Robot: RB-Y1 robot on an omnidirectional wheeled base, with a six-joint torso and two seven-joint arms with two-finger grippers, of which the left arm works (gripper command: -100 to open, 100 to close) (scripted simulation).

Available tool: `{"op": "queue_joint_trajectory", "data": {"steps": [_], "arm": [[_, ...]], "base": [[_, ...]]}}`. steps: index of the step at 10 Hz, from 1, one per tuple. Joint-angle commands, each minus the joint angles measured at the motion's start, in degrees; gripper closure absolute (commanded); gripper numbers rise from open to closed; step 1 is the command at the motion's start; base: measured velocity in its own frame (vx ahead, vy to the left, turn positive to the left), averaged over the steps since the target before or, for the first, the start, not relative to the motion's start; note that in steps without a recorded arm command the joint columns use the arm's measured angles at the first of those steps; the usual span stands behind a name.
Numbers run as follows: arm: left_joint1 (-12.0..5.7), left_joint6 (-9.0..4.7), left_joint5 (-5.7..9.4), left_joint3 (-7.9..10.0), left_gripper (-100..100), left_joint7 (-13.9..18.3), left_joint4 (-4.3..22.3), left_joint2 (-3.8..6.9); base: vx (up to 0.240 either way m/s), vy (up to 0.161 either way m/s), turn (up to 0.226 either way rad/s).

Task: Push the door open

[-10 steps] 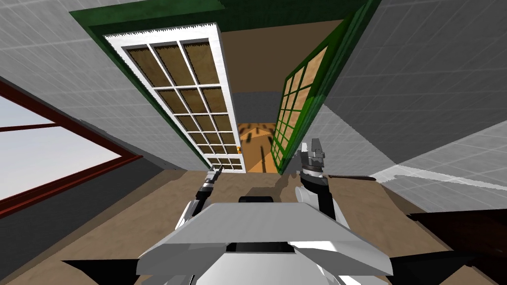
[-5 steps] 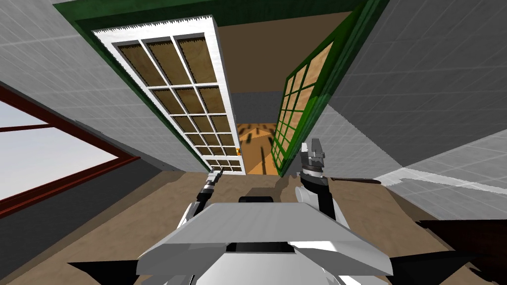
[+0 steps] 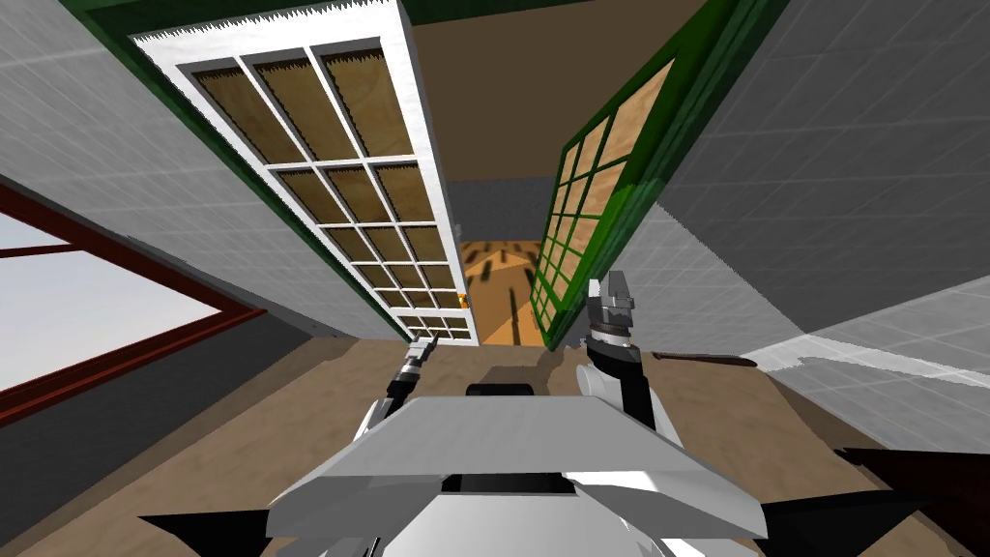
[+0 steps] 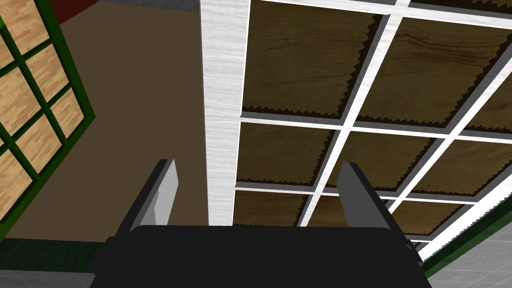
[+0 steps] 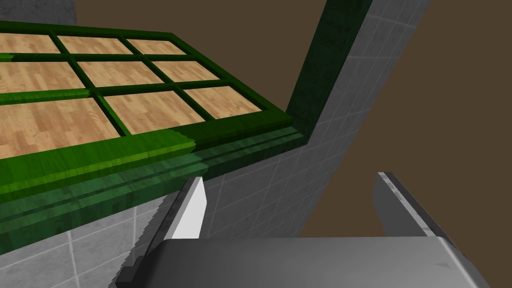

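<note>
A double door stands ahead in a green frame (image 3: 715, 58). The white leaf (image 3: 319, 155) with brown panes is on the left, with a small orange knob (image 3: 465, 300) at its edge. The green leaf (image 3: 580, 213) with light wood panes is swung away on the right. My left gripper (image 3: 422, 346) is open just before the white leaf's bottom corner; its wrist view has the gripper (image 4: 257, 200) facing the white stile (image 4: 222, 125). My right gripper (image 3: 611, 290) is open beside the green leaf's lower edge (image 5: 125, 110), fingers (image 5: 192, 210) empty.
Between the leaves a narrow gap shows an orange floor (image 3: 498, 280) beyond. Grey tiled walls (image 3: 851, 174) flank the doorway. A red-framed window (image 3: 116, 348) is on the left. A dark bar (image 3: 706, 360) lies at the right wall's foot, and dark furniture (image 3: 918, 464) sits at the right.
The doorway has grown larger and spread outward in the head view: I have moved closer to it. The right arm keeps the same pose, the left has shifted slightly inward and back toward me, fingers still open.
</note>
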Motion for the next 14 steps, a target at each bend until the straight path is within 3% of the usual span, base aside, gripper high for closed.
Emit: {"op": "queue_joint_trajectory", "data": {"steps": [1, 11, 14], "arm": [[-0.64, -0.85, -0.59, 0.78, -100, -1.1, 2.0, 0.07], [-4.46, -5.89, -8.83, 7.19, -100, -11.1, 15.7, -3.54], [-4.66, -5.51, -8.32, 7.10, -100, -11.3, 15.6, -1.64]], "base": [[0.061, -0.015, 0.002], [0.168, -0.023, 0.011], [0.135, -0.005, -0.017]]}}
